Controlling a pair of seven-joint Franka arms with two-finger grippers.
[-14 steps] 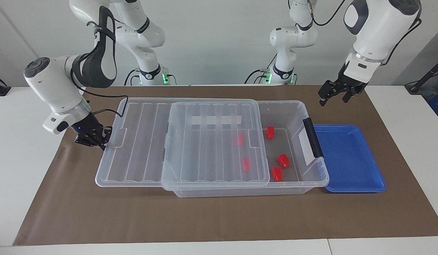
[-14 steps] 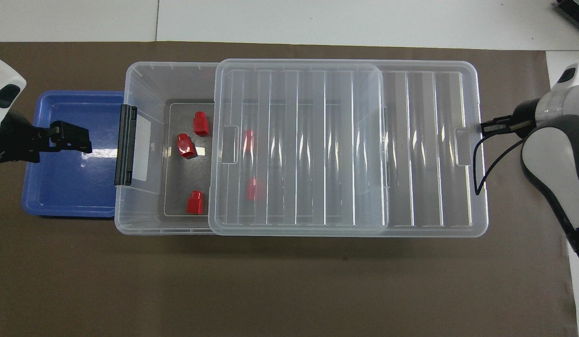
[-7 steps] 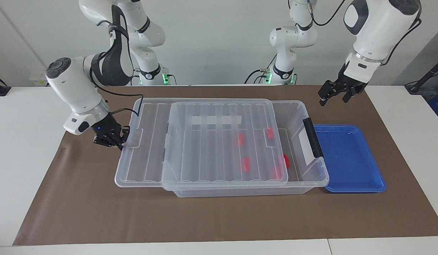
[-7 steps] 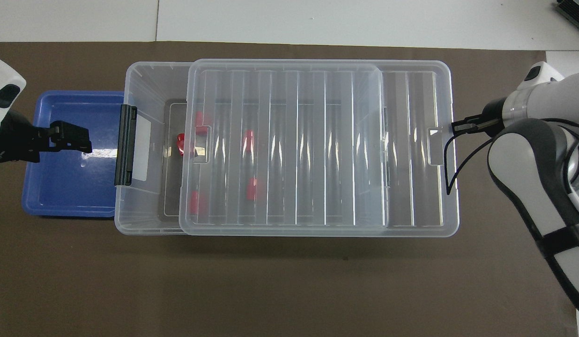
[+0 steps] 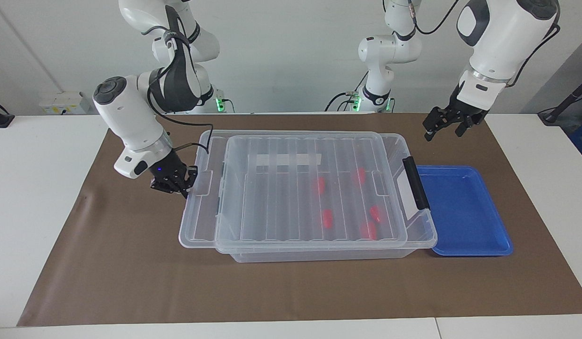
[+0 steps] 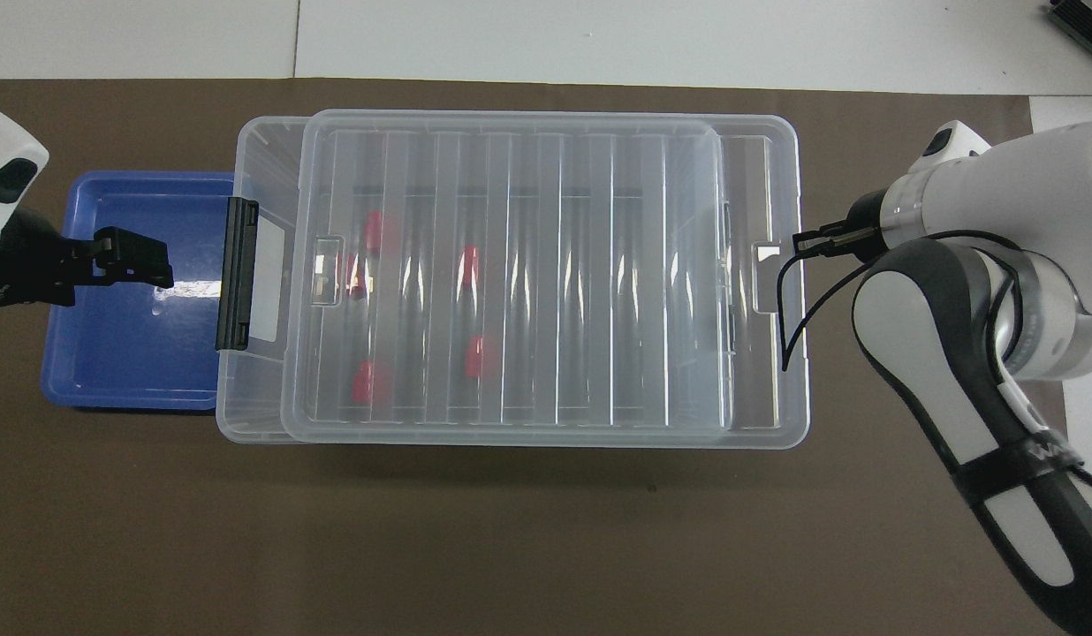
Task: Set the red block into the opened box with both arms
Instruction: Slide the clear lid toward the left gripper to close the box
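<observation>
Red blocks (image 5: 327,218) inside box (image 5: 420,235), under ribbed lid (image 5: 291,188). Right gripper (image 5: 183,188) clenched against lid's end tab. Left gripper (image 5: 442,129) released, hovering above blue tray (image 5: 465,212).

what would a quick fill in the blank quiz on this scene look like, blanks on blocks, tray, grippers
1. Through the clear lid of the box, ____ red blocks show.
2. The blue tray holds ____ blocks.
3. The right gripper is ____ at the lid's edge.
4. The open left gripper hangs over the ____ end of the table.

Missing words: five; no; shut; left arm's
</observation>
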